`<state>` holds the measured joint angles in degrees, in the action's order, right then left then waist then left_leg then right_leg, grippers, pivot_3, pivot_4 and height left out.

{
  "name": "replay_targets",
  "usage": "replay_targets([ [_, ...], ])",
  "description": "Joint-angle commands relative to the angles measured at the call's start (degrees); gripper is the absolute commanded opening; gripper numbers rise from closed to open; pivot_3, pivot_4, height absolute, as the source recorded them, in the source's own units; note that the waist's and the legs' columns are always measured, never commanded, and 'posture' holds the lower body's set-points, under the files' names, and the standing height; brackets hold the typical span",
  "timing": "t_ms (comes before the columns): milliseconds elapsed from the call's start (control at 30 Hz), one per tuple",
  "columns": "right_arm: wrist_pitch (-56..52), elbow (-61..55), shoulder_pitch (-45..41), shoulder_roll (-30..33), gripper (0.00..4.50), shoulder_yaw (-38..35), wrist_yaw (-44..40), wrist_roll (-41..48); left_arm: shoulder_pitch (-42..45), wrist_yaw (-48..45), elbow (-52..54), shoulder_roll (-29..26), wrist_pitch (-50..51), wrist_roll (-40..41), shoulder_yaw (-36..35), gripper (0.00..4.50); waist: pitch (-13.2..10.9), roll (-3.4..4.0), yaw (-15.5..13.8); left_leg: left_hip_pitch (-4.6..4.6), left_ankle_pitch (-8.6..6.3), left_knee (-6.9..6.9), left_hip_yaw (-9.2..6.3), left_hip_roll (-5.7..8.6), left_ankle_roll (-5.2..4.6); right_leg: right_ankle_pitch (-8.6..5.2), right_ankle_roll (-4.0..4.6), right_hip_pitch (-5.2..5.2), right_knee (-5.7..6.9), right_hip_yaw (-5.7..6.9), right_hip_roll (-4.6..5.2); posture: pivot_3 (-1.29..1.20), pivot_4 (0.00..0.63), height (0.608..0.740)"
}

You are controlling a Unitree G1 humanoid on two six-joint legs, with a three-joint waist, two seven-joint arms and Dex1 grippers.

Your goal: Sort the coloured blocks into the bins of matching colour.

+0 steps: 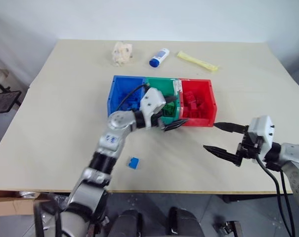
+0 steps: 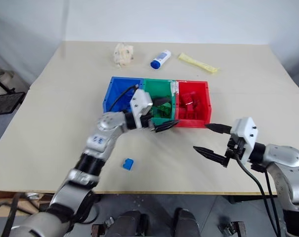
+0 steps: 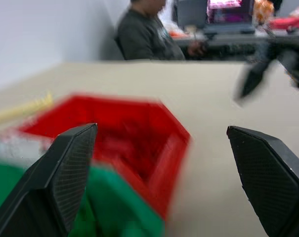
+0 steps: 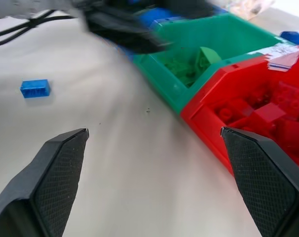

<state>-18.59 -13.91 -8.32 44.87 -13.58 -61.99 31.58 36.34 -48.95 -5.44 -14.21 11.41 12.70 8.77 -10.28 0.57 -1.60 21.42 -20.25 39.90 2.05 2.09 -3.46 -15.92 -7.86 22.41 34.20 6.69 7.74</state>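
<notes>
One blue block [image 1: 133, 162] lies alone on the counter [image 1: 55, 113], lower left of centre. The bins [image 1: 193, 121] sit at centre frame. The left end effector [image 1: 173, 112] gapes wide over the green bin; the right end effector [image 1: 224, 139] spreads wide, empty, lower right.

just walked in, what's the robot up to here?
It's sorting coloured blocks into the bins. The left gripper hovers open over the green bin, holding nothing. The right gripper hangs open and empty over the table, beside the red bin. One blue block lies loose on the table near the front edge; the bins already hold blocks.
</notes>
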Motion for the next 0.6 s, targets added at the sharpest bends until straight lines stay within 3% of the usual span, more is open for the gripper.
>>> replay_targets([
  [33, 1.4, 1.5, -1.9, 1.2, 4.5, 0.7, -2.3, -0.3, -4.9, -1.6, 11.5, -4.8, 5.7, 4.7, -3.3, 4.46, 0.0, 0.0, 0.1, 0.0, 0.0, 0.01, -0.02, -0.01, 0.0, 0.0, 0.0, 0.0, -0.01, -0.08, 0.0, 0.0, 0.15, 0.74],
  [167, 1.7, 4.0, -4.0, 1.7, 4.5, 2.2, -4.6, -0.8, -13.7, -5.6, 17.4, -13.8, 8.0, 7.3, -7.2, 4.46, 0.0, 0.01, 0.0, 0.01, -0.01, 0.09, -0.2, 0.03, 0.02, 0.0, 0.01, -0.11, -0.08, -0.29, 0.04, 0.0, 0.15, 0.74],
  [300, 2.3, 7.1, -6.6, 2.0, 4.5, 4.2, -7.2, -1.7, -22.3, -12.4, 16.8, -23.3, 5.2, 9.2, -11.9, 4.46, 0.0, 0.04, 0.6, -0.13, -0.08, -0.13, -0.13, -0.03, 0.14, -0.06, 0.1, -0.05, -0.09, -0.41, -0.05, 0.0, 0.15, 0.74],
  [600, 3.7, 9.9, -9.3, 1.4, 4.5, 6.9, -10.0, -2.8, -28.9, -18.4, 16.8, -31.0, 3.3, 11.3, -15.9, 4.46, -0.1, 0.11, 0.2, -0.12, -0.1, -0.15, -0.15, -0.06, 0.18, -0.08, 0.14, -0.03, -0.11, -0.4, 0.04, 0.0, 0.15, 0.74],
])
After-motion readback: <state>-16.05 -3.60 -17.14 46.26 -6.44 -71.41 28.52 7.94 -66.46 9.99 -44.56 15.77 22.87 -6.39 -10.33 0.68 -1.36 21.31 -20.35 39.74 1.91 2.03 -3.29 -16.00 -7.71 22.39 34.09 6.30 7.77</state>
